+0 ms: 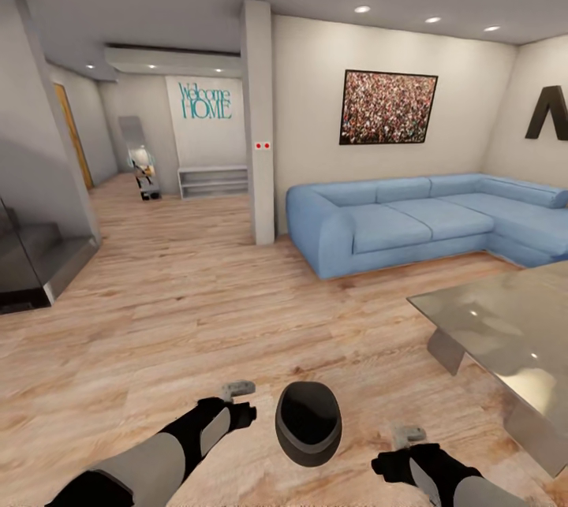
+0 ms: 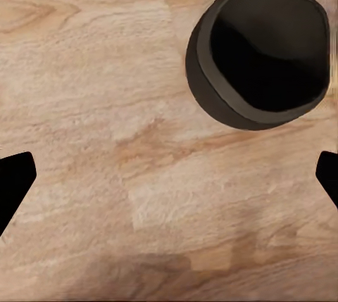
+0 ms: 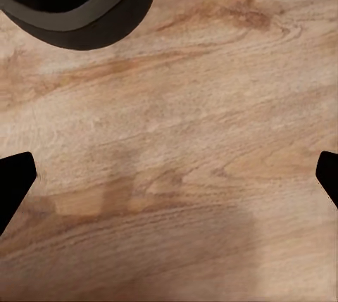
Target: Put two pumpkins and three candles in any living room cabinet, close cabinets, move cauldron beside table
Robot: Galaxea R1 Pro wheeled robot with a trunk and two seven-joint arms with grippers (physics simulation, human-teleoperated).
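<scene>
With both end effectors, left [image 1: 237, 390] and right [image 1: 409, 436], released, the glossy black round-bellied cauldron [image 1: 308, 422] on the wooden floor [image 1: 197, 310] may tip under an off-centre grasp.

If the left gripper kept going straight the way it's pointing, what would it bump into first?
Most likely the bare wooden floor. The left gripper points down at the planks with its fingers spread wide, and the black cauldron sits off to one side of that line, so it would probably be missed.
</scene>
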